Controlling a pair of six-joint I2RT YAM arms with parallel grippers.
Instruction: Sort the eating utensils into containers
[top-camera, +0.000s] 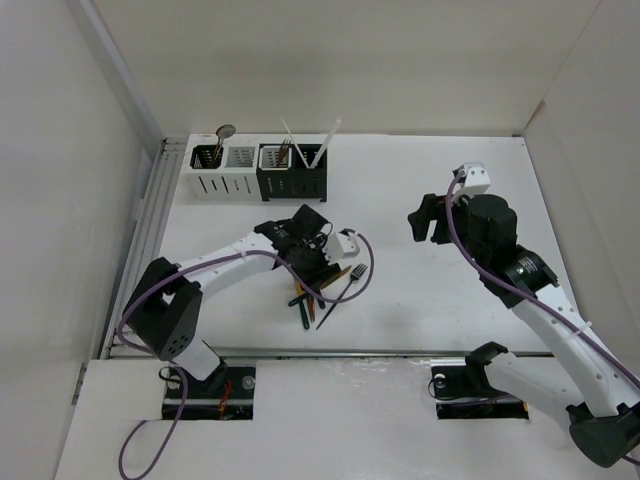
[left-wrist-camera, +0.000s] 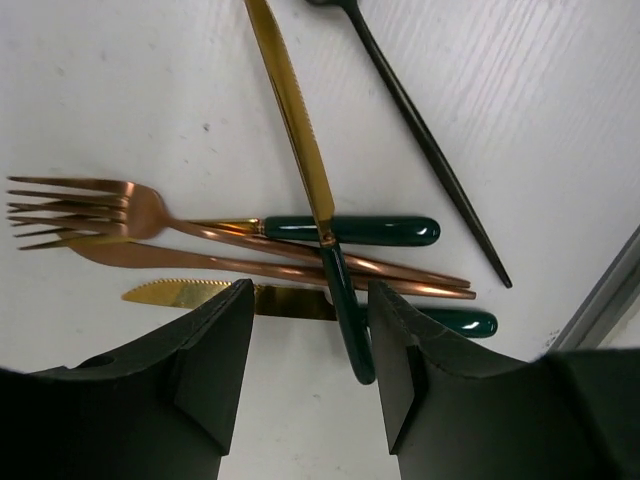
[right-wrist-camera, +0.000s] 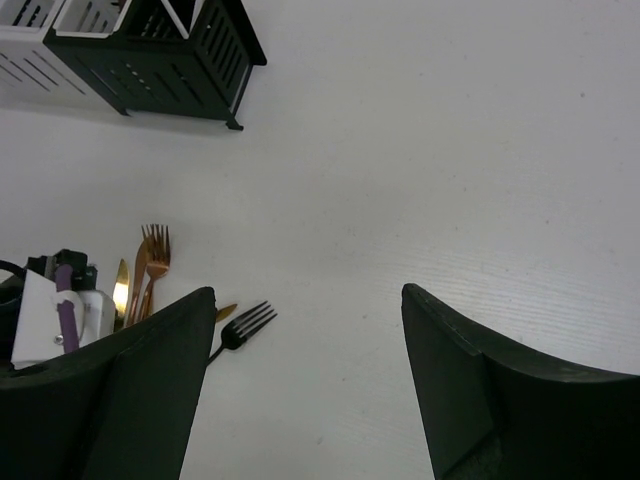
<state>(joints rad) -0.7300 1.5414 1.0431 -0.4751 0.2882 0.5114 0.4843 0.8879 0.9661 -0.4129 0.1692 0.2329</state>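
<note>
Black fingers (left-wrist-camera: 215, 360) of the left gripper (left-wrist-camera: 310, 340) fill the bottom of its wrist view. They are spread apart and pinch nothing, poised low over a tangle of cutlery on the table (left-wrist-camera: 520, 60). Between the jaws lies the green handle of a gold knife (left-wrist-camera: 295, 130). Its handle lies across a copper fork (left-wrist-camera: 120, 205), a second copper piece beneath that, and another serrated gold knife (left-wrist-camera: 185, 292). A slim black fork (left-wrist-camera: 430, 150) lies just beside the heap. The green handle sits nearer one finger than the other, so a closing pinch could, I judge, shove it sideways rather than centre it. Because this knife rests across the others, lifting it might drag or flick them, or bring up two pieces at once. Such a thin, smooth handle could also swivel in the grip and miss its slot. The row of containers (top-camera: 225, 186) stands at the far edge, well apart from the heap, with a spoon (top-camera: 225, 130) in a white one and white sticks (top-camera: 330, 135) in a black one. The right gripper (right-wrist-camera: 308, 295) hangs spread wide and holding nothing above the table, well apart from the pile.
</note>
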